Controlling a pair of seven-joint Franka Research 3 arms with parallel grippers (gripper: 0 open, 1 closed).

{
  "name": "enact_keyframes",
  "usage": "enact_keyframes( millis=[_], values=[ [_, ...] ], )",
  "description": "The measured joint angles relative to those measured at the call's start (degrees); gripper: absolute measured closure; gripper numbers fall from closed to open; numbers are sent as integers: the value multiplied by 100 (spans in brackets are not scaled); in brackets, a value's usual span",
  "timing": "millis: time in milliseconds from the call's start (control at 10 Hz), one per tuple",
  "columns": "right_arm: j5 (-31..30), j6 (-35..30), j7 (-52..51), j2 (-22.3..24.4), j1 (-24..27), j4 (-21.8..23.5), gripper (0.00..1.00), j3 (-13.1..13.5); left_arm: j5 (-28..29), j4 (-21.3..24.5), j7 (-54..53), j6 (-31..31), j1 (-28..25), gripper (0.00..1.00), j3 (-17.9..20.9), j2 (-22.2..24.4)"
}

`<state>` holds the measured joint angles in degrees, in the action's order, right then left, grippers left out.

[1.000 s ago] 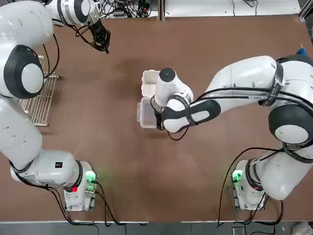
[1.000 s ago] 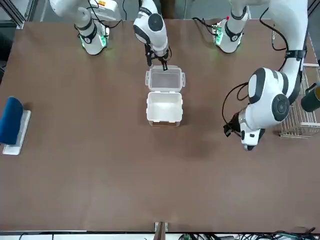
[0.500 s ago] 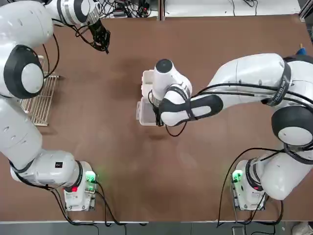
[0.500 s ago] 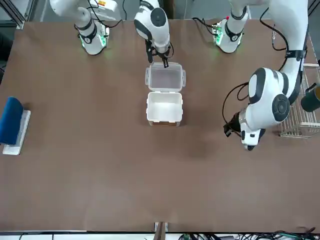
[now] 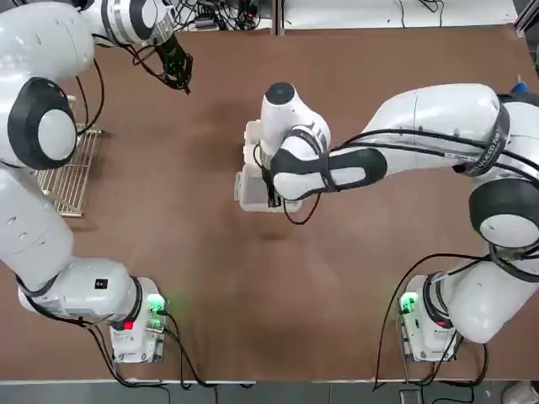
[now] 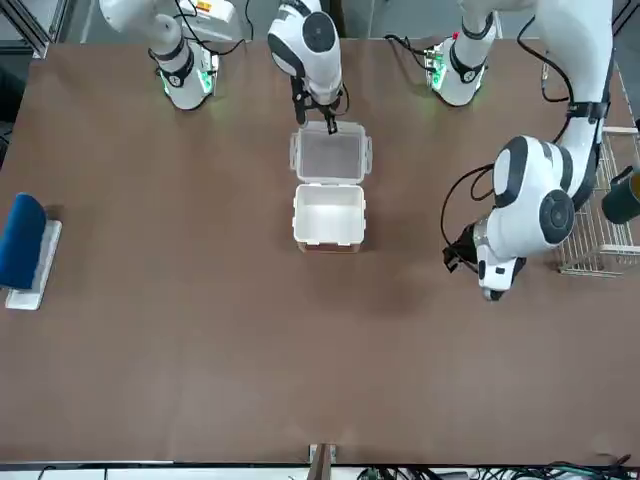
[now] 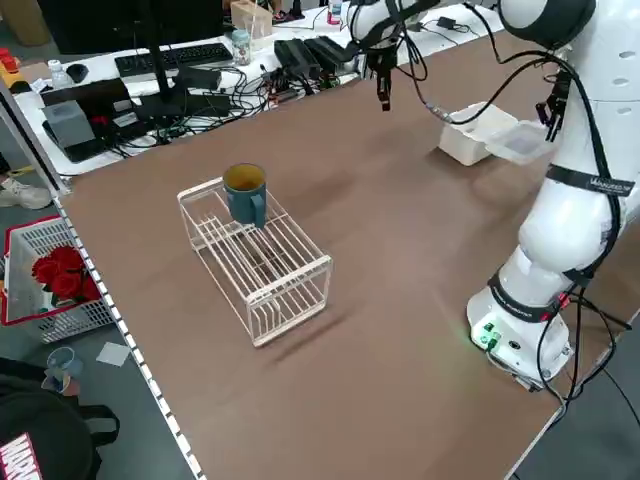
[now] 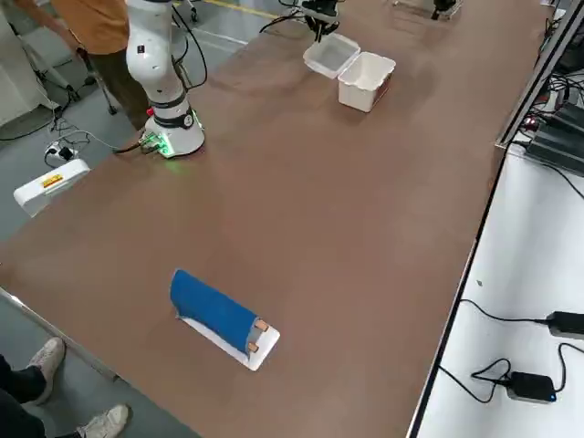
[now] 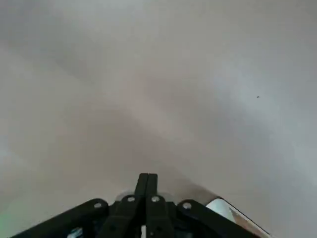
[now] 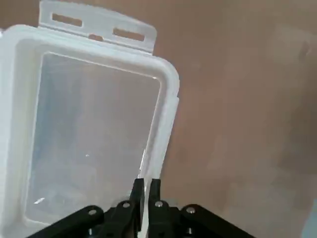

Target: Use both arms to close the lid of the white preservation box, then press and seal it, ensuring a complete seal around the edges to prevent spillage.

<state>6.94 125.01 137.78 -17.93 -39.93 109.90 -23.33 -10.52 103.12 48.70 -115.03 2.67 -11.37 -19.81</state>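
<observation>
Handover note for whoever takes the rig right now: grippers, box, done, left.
Left gripper: shut, empty, away from the box on the robot's left.
Right gripper: fingers slightly apart, holding the lid's edge.
White box: on the table, open and empty. Lid partly raised on the robot's side, still joined.
Done: no closing or sealing.
Left: swing lid over, press rim all round, fasten latch tabs, check seal.
</observation>
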Motion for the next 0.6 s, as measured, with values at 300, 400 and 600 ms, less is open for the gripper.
enact_keyframes(
  millis=[300,400,600],
  values=[
    [58,-307,-6,31,111,-291,93,-8,-10,-2,0,0,-16,99,4,-2],
    [73,-338,-10,50,151,-348,93,-10,-10,-6,0,0,-27,99,5,-2],
    [77,-407,-17,105,216,-454,94,-9,-10,-8,0,0,-38,99,6,-2]
  ],
)
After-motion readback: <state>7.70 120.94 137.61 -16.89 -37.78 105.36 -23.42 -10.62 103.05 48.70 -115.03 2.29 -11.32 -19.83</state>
